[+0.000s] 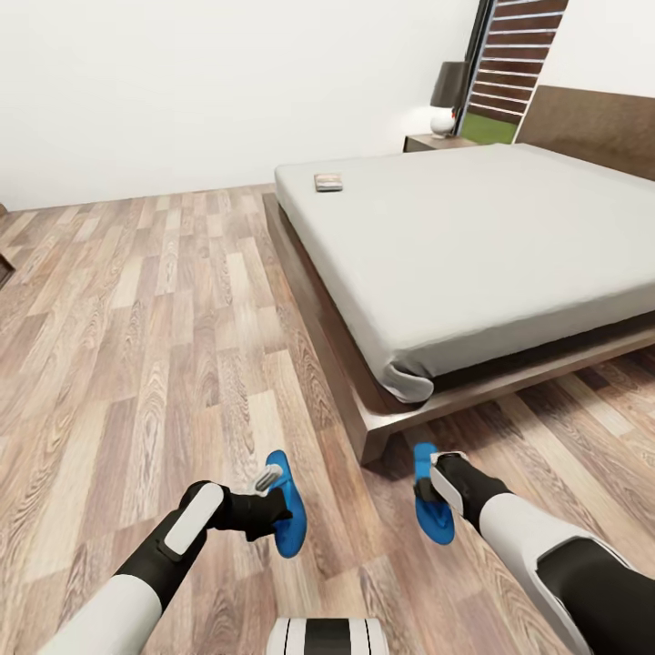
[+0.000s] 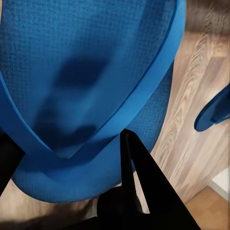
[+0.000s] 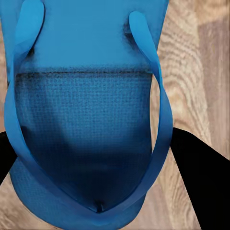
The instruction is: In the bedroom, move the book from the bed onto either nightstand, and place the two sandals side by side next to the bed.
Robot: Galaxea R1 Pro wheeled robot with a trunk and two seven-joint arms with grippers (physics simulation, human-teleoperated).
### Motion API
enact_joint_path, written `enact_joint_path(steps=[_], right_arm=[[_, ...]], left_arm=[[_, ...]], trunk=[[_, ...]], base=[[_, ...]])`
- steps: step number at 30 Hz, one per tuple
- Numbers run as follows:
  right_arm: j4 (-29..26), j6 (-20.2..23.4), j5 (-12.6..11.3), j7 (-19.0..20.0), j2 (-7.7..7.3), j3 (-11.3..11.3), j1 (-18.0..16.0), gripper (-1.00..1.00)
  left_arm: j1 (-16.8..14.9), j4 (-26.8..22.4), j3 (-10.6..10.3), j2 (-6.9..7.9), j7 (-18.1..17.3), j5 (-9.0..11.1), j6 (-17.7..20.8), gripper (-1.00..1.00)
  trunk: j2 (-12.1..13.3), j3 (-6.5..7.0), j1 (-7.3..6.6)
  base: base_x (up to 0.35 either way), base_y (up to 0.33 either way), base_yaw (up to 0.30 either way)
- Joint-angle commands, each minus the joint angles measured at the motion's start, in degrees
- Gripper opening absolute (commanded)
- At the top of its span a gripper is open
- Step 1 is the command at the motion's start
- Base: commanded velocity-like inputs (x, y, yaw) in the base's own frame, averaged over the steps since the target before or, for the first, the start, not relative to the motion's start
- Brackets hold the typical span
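Observation:
Both blue sandals are at the foot corner of the bed, just above the wood floor. My left gripper is shut on the left sandal, with one black finger lying across its toe end. My right gripper is shut on the right sandal, a finger on each side of it. That right sandal also shows in the left wrist view. The book lies on the mattress near its far left corner. A nightstand stands beyond the bed.
A lamp with a dark shade sits on the nightstand by a slatted window. The bed's wooden frame corner juts out between the two sandals. Wood-plank floor stretches left to the white wall. The headboard is at the far right.

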Motion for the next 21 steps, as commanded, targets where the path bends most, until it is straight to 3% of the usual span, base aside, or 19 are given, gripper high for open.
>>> enact_joint_path(steps=[1,4,7,9,11,16,21], right_arm=[[0.7,-0.8,-0.7,0.1,-0.14,0.8,0.0,-1.0],[2.9,-2.1,-0.7,3.0,-0.61,1.5,0.0,-1.0],[4.8,-3.0,-0.4,8.4,-2.38,1.9,0.0,-1.0],[5.3,-4.0,0.6,11.4,-3.77,2.1,0.0,-1.0],[5.8,-6.1,3.2,13.9,-5.13,2.2,0.0,-1.0],[7.6,-8.7,7.5,17.6,-6.25,2.2,0.0,-1.0],[8.1,-9.2,8.5,20.3,-6.78,2.2,0.0,-1.0]], left_arm=[[0.0,-0.1,-0.2,0.04,0.7,0.6,-0.2,-1.0],[0.0,-0.1,-0.2,-0.16,0.7,0.6,-1.3,-1.0],[0.0,0.0,-0.2,-0.39,0.7,0.6,-2.4,-1.0],[0.0,0.0,-0.2,-0.46,0.6,0.7,-3.0,-1.0],[0.0,0.1,-0.2,-0.55,0.7,0.7,-3.6,-1.0],[0.0,0.2,-0.3,-0.61,0.6,0.9,-3.9,-1.0],[0.0,0.1,-0.2,-0.62,0.6,1.1,-3.9,-1.0]], trunk=[[0.0,-0.05,-0.01],[0.0,-0.06,-0.01],[0.0,-0.07,-0.01],[0.0,-0.07,-0.01],[0.0,-0.07,-0.01],[0.0,-0.07,-0.01],[0.0,-0.07,-0.01]], base=[[0.0,0.0,0.035],[0.0,0.0,0.017],[0.0,0.0,0.006],[0.0,0.0,0.002],[0.0,0.0,0.001],[0.0,0.0,0.0],[0.0,0.0,0.0]])
